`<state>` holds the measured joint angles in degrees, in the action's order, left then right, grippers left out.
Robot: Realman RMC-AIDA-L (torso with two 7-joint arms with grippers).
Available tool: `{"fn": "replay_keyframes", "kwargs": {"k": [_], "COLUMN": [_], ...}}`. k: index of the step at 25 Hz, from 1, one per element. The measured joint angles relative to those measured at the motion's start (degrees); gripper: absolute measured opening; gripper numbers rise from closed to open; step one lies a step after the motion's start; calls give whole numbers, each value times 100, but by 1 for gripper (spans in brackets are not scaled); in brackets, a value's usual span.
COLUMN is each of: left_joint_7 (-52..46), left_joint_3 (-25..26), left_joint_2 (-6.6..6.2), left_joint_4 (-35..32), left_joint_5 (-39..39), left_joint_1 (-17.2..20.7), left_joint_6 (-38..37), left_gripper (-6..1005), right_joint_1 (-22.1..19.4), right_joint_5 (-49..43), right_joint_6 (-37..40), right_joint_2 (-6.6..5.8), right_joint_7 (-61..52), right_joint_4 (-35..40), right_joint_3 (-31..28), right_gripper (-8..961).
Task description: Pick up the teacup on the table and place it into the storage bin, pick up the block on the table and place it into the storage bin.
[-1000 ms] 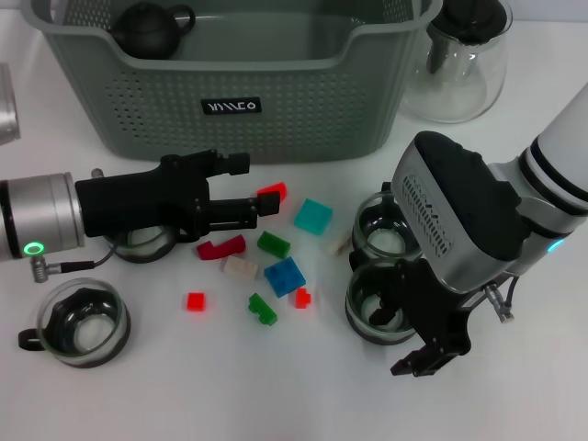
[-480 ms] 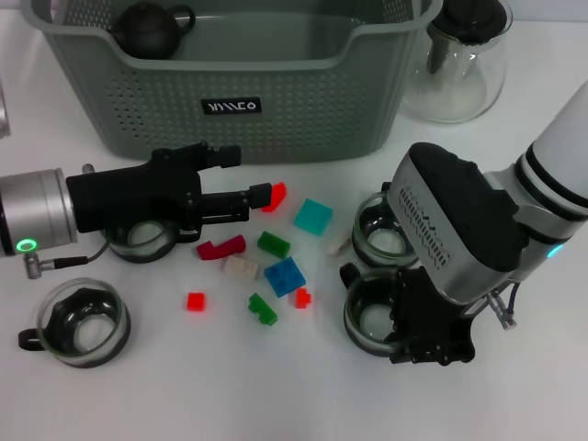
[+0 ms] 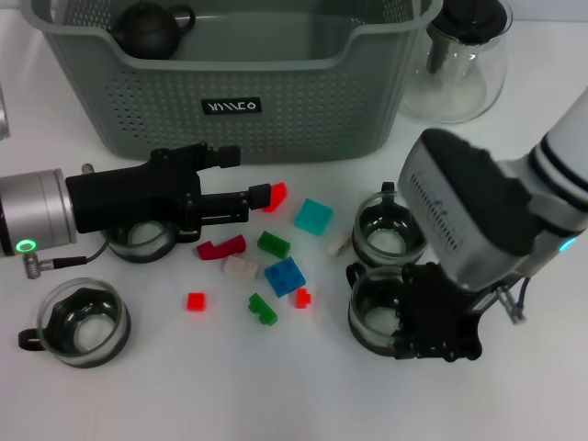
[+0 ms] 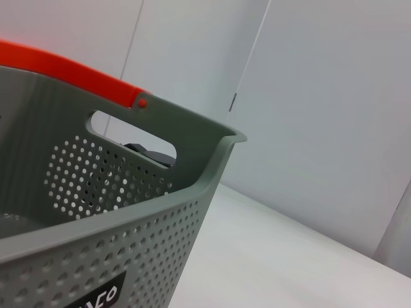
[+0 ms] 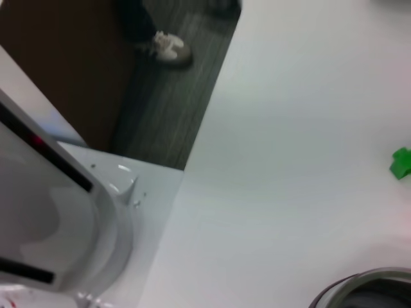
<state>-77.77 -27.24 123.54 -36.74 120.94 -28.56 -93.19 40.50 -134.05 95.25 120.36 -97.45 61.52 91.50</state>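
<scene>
The grey-green storage bin [image 3: 303, 119] stands at the back, and its perforated wall [image 4: 128, 224] fills the left half of the left wrist view. My left gripper [image 3: 244, 175] lies open in front of it, its lower fingertip in line with a red block [image 3: 275, 196] in the head view. My right gripper [image 3: 418, 322] hangs low over the near glass teacup [image 3: 377, 312], closed on its right rim. A second teacup [image 3: 390, 230] sits just behind. In the right wrist view a teacup rim [image 5: 366, 289] and a green block [image 5: 401, 162] show.
Loose blocks lie mid-table: teal [image 3: 313, 216], green [image 3: 273, 243], dark red [image 3: 220, 247], blue [image 3: 284, 276]. Two more cups [image 3: 81, 322] [image 3: 138, 241] sit left. A dark teapot [image 3: 147, 28] is in the bin. A glass teapot [image 3: 464, 55] stands back right.
The right gripper has closed on the near teacup's rim. The left gripper shifted slightly back and left a second ago, then held still.
</scene>
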Motion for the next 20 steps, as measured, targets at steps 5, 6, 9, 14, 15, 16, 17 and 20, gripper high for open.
{"fn": "replay_keyframes", "kwargs": {"k": [5,6,9,14,15,16,17,20], "left_joint_7": [-1,0,-1,65,71,74,78,123], "left_joint_3": [0,0,0,0,0,0,-1,0], "left_joint_2": [-6,-6,-9,-14,-11,-6,1,16], "left_joint_4": [0,-8,-23,-10,-8,-6,-3,0], "left_joint_5": [0,0,0,-1,-1,-1,-1,-1], "left_joint_1": [17,24,32,43,43,42,39,33], "left_joint_6": [0,1,1,125,149,172,196,280], "left_gripper": [859,859,859,859,859,859,859,859], "right_joint_1": [-34,-31,42,204,228,241,259,377], "right_joint_5": [-6,-9,-28,54,143,294,502,1216], "right_joint_6": [500,628,1174,1824,1842,1842,1851,1852], "right_joint_2": [-23,-24,-46,-84,-105,-135,-175,-316], "right_joint_7": [-63,-74,-125,-312,-385,-457,-546,-827], "right_joint_4": [271,313,521,897,979,1066,1147,1335], "right_joint_3": [-845,-1019,-1764,-2728,-2844,-2907,-2942,-3073], "right_gripper": [58,58,59,60,60,60,60,61]}}
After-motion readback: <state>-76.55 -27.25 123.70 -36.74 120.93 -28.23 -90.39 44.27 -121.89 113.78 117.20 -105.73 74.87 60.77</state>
